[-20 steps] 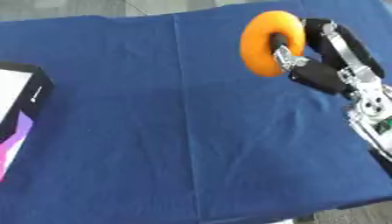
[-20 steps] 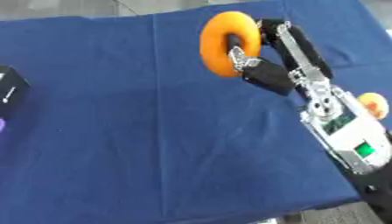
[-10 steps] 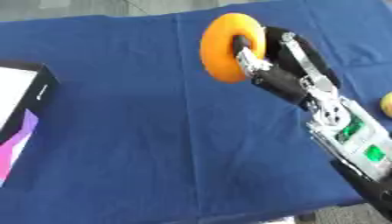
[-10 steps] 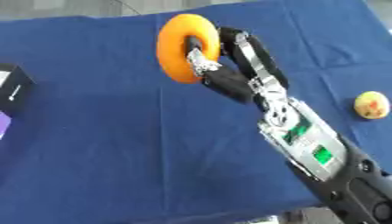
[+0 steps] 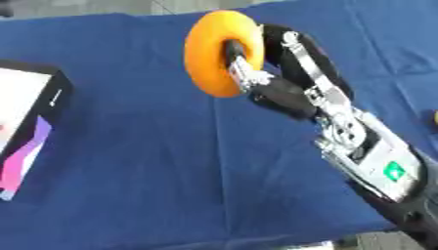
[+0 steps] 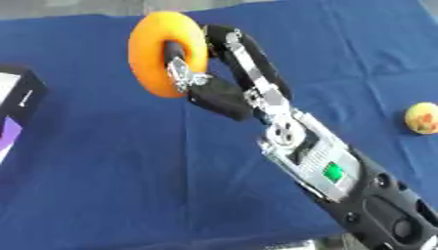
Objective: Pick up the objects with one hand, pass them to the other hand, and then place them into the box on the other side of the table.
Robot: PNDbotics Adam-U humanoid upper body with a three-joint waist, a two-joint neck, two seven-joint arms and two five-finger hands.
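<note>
An orange ring (image 5: 218, 51) shaped like a doughnut is held up over the middle of the blue table. My right hand (image 5: 278, 80) is shut on it, with the thumb in the hole and a finger against its right rim. The right arm (image 6: 329, 171) reaches in from the lower right. At the table's left edge stands a black box (image 5: 30, 122) with a white and purple inside. A bit of my left hand shows at the top left corner of the left eye view.
A small yellow-orange ball (image 6: 422, 117) lies on the blue cloth (image 5: 154, 161) at the right edge. The table's near edge runs along the bottom of the views, with grey floor beyond the far edge.
My right hand has carried the orange ring leftward from the right side to over the table's middle. The arm stretches further in from the lower right.
</note>
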